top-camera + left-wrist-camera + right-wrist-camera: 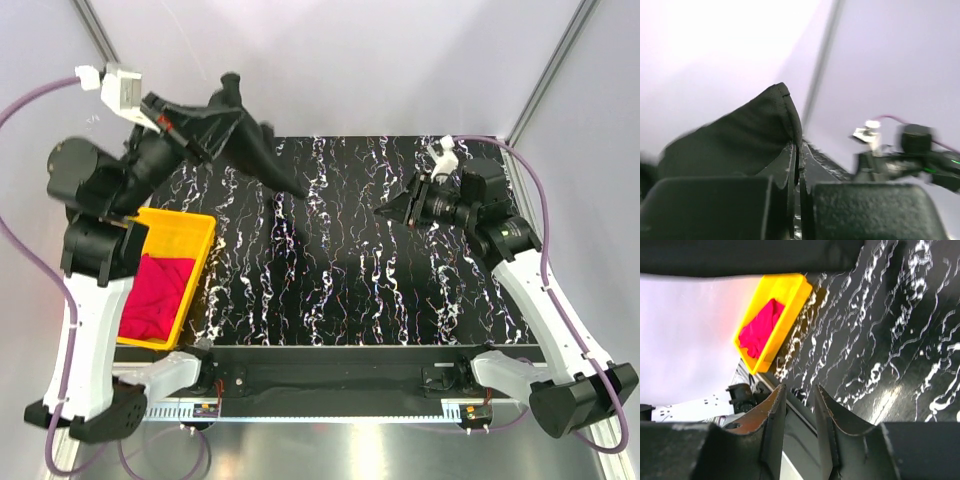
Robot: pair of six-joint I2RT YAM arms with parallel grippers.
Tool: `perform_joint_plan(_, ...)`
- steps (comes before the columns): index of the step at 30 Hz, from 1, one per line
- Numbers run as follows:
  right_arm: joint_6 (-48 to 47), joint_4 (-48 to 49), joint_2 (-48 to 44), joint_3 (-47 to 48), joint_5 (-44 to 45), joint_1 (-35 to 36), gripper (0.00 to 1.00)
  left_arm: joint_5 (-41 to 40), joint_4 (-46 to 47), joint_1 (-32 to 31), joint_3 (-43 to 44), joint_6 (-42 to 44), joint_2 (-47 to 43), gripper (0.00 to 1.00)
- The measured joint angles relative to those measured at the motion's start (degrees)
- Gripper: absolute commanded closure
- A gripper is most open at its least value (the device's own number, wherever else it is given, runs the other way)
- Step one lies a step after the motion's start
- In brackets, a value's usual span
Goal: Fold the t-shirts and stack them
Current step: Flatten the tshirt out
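left fingers [791, 192] clamped, raised high, right fingers [772, 427] slightly apart

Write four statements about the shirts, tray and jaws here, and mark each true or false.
1. The left jaws are shut on the black t-shirt. True.
2. The pink t-shirt lies flat on the table. False: it lies crumpled in the yellow tray.
3. The right jaws grip cloth. False: they stand apart and empty.
4. The yellow tray sits on the left arm's side. True.
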Motion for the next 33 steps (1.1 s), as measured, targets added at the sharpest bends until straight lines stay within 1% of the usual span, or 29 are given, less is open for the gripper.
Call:
perform_joint_plan(3, 0.6, 0.1, -0.4, -2.7, -0.9, 0.0, 0.63, 2.7, 4.4, -0.4, -7.8, -4.0, -4.5, 1.00)
perform_joint_plan(4, 1.3, 0.7, -1.1, -4.7, -1.0, 0.0, 0.63, 3.1, 5.4, -0.4, -12.4, -5.6, -6.3, 1.00)
perform_joint_plan(6, 2.4, 0.9, -2.4, -7.8, -1.1, 0.0, 0.62, 3.7, 7.0, -0.7, -22.5, -8.5, -9.3, 1.00)
perform_joint_plan(9, 5.5, 0.8, -5.8, -14.6, -0.7, 0.0, 0.63, 4.5, 6.6, -2.0, -41.2, -14.1, -12.4, 1.00)
perform_joint_plan(11, 7.8, 0.9, -8.2, -19.1, 0.0, 0.0, 0.63, 4.0, 5.1, -5.5, -52.9, -17.0, -12.4, 1.00)
perform_joint_plan(12, 9.1, 0.7, -9.6, -21.8, 0.3, 0.0, 0.63, 3.7, 3.4, -7.5, -56.9, -17.9, -12.2, 1.00)
perform_joint_plan(14, 11.8, 0.7, -11.5, -26.6, 1.4, 0.0, 0.63, 2.1, -1.2, -14.8, -63.5, -20.1, -12.0, 1.00)
perform_joint_plan(15, 12.8, 0.6, -11.9, -28.4, 1.8, 0.0, 0.63, 1.3, -2.5, -19.0, -64.8, -20.9, -11.6, 1.00)
perform_joint_plan(17, 14.6, 0.4, -12.1, -31.6, 3.0, 0.0, 0.63, -0.2, -3.3, -26.6, -63.8, -21.3, -9.1, 0.92)
perform_joint_plan(19, 15.8, -0.1, -11.1, -33.2, 3.9, 0.0, 0.63, -0.7, -3.3, -34.4, -58.8, -20.4, -3.1, 0.79)
perform_joint_plan(20, 16.0, -0.3, -10.1, -33.3, 4.3, 0.0, 0.62, -0.7, -3.3, -36.7, -56.1, -19.3, -0.3, 0.58)
perform_joint_plan(22, 16.1, 0.1, -7.8, -32.9, 4.5, 0.0, 0.62, -0.5, -3.3, -40.4, -50.1, -16.9, 4.4, 0.30)
perform_joint_plan(23, 15.9, 0.1, -6.1, -32.3, 4.4, 0.0, 0.61, -0.8, -3.6, -41.0, -47.9, -15.6, 5.2, 0.06)
perform_joint_plan(24, 15.7, 0.2, -4.1, -31.5, 4.3, 0.0, 0.59, -1.2, -3.9, -41.1, -46.6, -14.2, 5.2, 0.02)
perform_joint_plan(25, 15.3, 0.4, -2.1, -30.5, 4.1, 0.0, 0.58, -1.8, -4.4, -40.8, -45.4, -13.4, 4.7, 0.01)
perform_joint_plan(27, 14.2, 1.0, 1.9, -28.1, 3.4, 0.1, 0.50, -2.9, -6.0, -40.1, -43.4, -11.1, 3.3, 0.01)
perform_joint_plan(29, 12.8, 1.7, 5.3, -26.0, 2.4, 0.5, 0.47, -4.9, -8.7, -38.9, -41.7, -8.5, 1.8, 0.05)
perform_joint_plan(31, 11.1, 2.6, 8.3, -24.2, 0.8, 1.9, 0.44, -6.7, -11.7, -36.9, -40.8, -6.4, 1.0, 0.18)
perform_joint_plan(33, 9.9, 3.3, 10.7, -23.2, -0.4, 4.2, 0.43, -8.6, -15.1, -33.0, -40.7, -4.9, 0.8, 0.32)
